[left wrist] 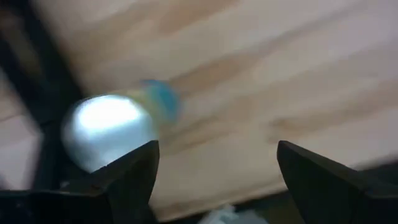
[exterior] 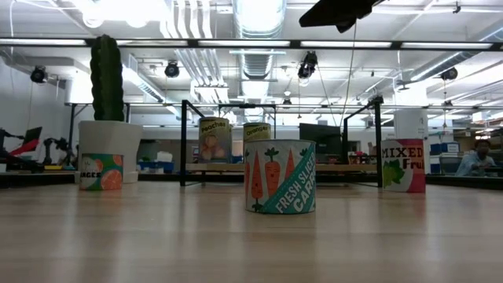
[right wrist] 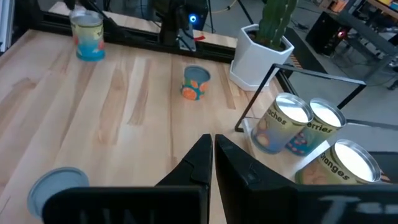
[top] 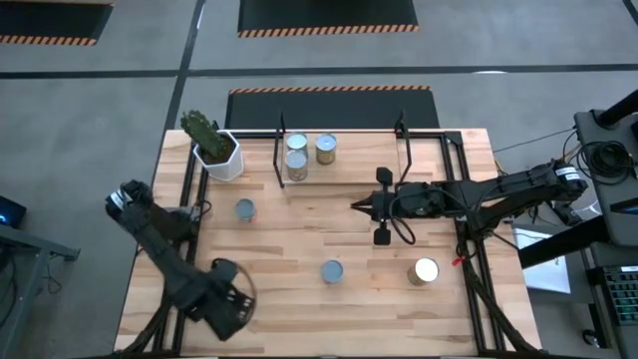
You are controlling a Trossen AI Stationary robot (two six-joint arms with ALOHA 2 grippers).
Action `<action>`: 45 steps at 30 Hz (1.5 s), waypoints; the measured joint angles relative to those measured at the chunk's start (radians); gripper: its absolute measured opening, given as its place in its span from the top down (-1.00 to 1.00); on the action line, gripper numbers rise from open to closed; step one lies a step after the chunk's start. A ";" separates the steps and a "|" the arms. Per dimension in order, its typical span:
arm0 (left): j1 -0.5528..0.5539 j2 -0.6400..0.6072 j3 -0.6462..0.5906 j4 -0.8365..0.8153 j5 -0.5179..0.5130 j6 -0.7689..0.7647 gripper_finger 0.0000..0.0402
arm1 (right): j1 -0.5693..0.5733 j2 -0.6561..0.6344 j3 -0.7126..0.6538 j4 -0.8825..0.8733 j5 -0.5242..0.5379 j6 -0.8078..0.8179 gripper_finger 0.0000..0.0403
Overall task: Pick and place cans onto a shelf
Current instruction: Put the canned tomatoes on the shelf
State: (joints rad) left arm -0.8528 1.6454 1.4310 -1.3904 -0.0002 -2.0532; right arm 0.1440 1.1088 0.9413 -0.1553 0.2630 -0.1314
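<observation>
A: Labels are partly cut off in the low view; "FRESH SLICED CARR…" is all the carrot can [exterior: 280, 187] shows.

B: Count them?

A: Six cans from above. Three stand on the shelf [top: 351, 172]: two close together [top: 296, 160], one beside them [top: 326, 149]. Three sit apart on the table [top: 299, 229], with a fourth hidden by the left arm.

B: Grippers?

A: Right gripper [top: 361, 206] hangs over the table's middle, near the shelf, fingers pressed together. Left gripper [left wrist: 214, 168] is spread at the near left corner, with a blurred can [left wrist: 109, 127] ahead.

B: Surroundings?

A: Light wood planks, a cactus pot [top: 218, 155], grey floor, and an open workshop with ceiling ducts.
</observation>
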 joint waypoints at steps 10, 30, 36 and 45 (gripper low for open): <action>-0.157 -0.027 -0.007 -0.152 -0.013 -0.309 -0.52 | 0.000 0.000 0.000 0.004 -0.001 0.025 0.96; -0.174 -0.030 -0.141 -0.069 -0.016 -0.338 -0.52 | 0.000 0.001 -0.002 -0.027 -0.009 0.064 0.96; -0.175 -0.030 -0.134 -0.079 -0.016 -0.340 -0.56 | 0.000 0.002 -0.002 -0.027 -0.009 0.064 0.96; -0.189 -0.031 -0.137 -0.078 0.030 -0.330 -0.89 | 0.000 0.002 -0.003 -0.028 -0.009 0.069 0.96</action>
State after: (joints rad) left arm -1.0416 1.6147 1.2942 -1.4686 0.0293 -2.3837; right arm 0.1440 1.1103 0.9382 -0.1830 0.2539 -0.0620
